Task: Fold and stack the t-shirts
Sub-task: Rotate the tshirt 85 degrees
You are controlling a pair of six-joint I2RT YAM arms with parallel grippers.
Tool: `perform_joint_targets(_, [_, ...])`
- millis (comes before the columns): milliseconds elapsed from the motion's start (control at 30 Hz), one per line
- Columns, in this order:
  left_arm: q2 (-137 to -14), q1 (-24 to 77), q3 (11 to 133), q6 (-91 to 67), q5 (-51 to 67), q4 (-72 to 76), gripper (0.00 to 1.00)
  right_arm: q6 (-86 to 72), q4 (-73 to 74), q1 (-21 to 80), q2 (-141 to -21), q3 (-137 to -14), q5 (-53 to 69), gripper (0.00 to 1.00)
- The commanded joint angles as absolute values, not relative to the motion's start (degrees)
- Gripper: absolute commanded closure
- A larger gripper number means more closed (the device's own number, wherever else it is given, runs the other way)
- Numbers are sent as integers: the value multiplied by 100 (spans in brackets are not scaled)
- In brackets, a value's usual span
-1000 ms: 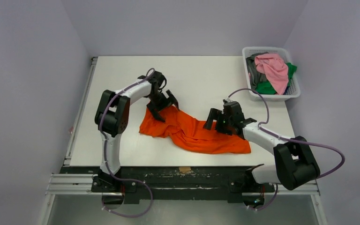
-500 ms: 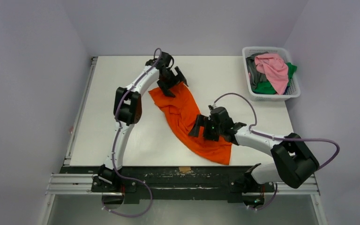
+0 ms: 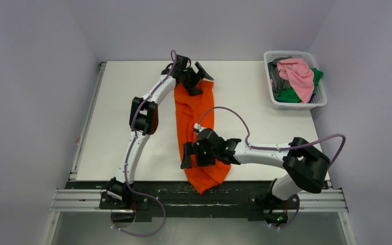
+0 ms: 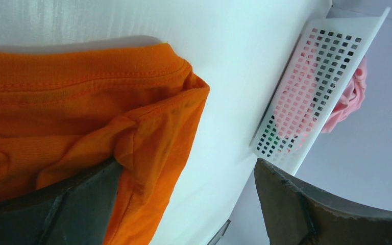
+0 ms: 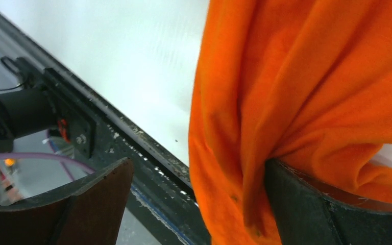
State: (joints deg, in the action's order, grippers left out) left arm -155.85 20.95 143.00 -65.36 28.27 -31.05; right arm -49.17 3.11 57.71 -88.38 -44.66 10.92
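Shirts in pink [image 3: 298,74], green [image 3: 289,95] and grey [image 3: 275,76] fill the basket [image 3: 320,102] at far right. On the table [image 3: 122,112] the orange shirt [image 3: 194,115] lies in a long creased strip, its near end over the near edge. Left gripper [image 4: 188,168], jaws wide apart, sits at the far end with cloth against one finger. Right gripper [image 5: 198,163], equally wide, has the near end draped on one finger.

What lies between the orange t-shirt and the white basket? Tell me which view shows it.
Bare white table only. The top external view shows it between the orange t-shirt and the white basket; the left wrist view agrees.
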Motion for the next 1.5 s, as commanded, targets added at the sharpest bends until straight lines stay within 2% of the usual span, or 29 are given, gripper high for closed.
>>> perform_joint_targets(0, [-15400,2008,14382,-6340,2987,-2512,0,-5059,1792,5845,-8040,-4872,-649,2])
perform_joint_targets(167, [-13769,1983,14267,-5361,2432,-3208,0,-5060,3178,5839,-7588,-5244,-2218,1])
perform_joint_targets(400, [-11149,1902,12816,-4236,1355,-4170,0,-4375,2546,5698,-7425,-5657,-2207,1])
perform_joint_targets(500, [-9894,1906,11316,-3917,582,-4658,0,-3894,2229,5223,-7963,-6159,-1936,1])
perform_joint_targets(600, [-8213,1906,8824,-4073,-153,-4074,0,-3634,2119,4914,-8750,-6740,-1990,2])
perform_joint_targets(700, [-6583,1932,6331,-4430,-216,-3151,0,-3147,2141,4823,-9824,-7513,-2131,2])
perform_joint_targets(833, [-5039,2038,4393,-4952,-282,-3050,0,-3030,2528,4644,-11109,-8673,-2178,3])
perform_joint_targets(933, [-4410,2233,3553,-5131,-179,-3148,0,-3137,2962,4601,-11855,-9375,-2252,4])
perform_joint_targets(1133, [-3823,2627,2976,-5243,-142,-3485,0,-3492,3289,4421,-12814,-10071,-2276,4])
perform_joint_targets(1333, [-3799,2729,2709,-5053,155,-3243,0,-3831,3515,3892,-13715,-10975,-2151,4])
perform_joint_targets(1467, [-4092,2764,2765,-4890,300,-2961,0,-4002,4011,3678,-14777,-12503,-2106,4])
